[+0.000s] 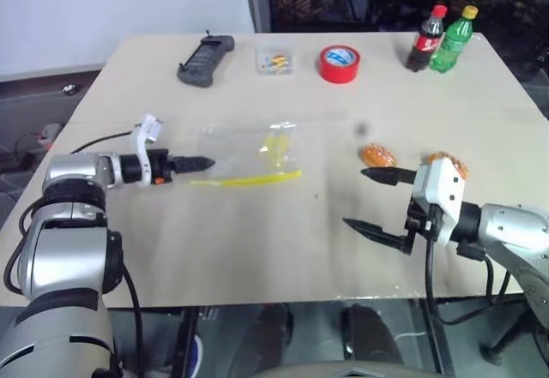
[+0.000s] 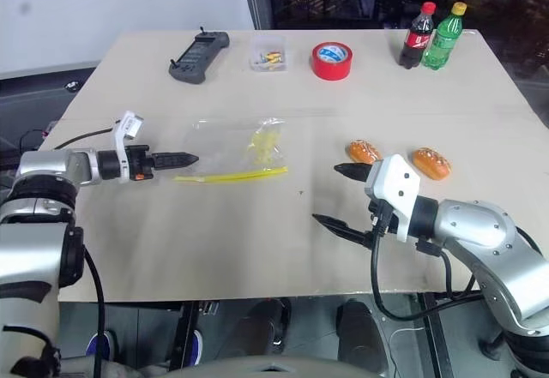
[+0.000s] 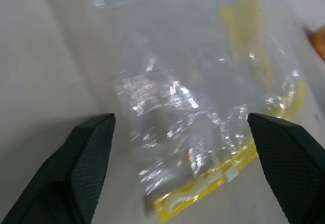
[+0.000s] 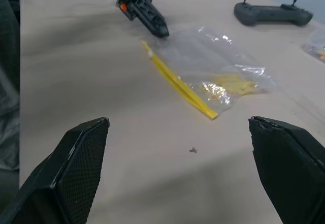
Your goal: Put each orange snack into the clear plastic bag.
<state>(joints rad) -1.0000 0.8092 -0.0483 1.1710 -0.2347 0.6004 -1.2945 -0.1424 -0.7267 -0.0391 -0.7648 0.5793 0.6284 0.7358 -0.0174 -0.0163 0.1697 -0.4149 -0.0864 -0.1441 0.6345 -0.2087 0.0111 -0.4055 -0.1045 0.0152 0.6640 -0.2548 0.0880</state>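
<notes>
The right gripper [image 2: 341, 196] stood with its jaws spread wide and nothing between them, raised over the table [image 2: 257, 249] toward the right half of the front edge, its fingers pointing across toward the left side. Just beyond its upper finger lay one orange snack [image 2: 364, 151]; the second orange snack [image 2: 431, 163] lay close beside the first, nearer the right edge. Neither was touched by the gripper.

The left gripper [image 1: 204, 163] was held near the left edge, pointing toward the centre, its jaws also wide apart as the left wrist view showed, and empty. Its tips sat at the left end of the clear plastic bag [image 1: 253, 155], which lay flat near the middle of the table, its yellow seal strip [image 1: 247, 178] along the side facing the front edge. Whether the tips touched the bag could not be determined.

Along the far edge stood a black handheld controller [image 1: 205, 59], a small clear box [image 1: 275, 61], a red tape roll [image 1: 340, 63] and two bottles, one dark [image 1: 426, 39] and one green [image 1: 452, 40].
</notes>
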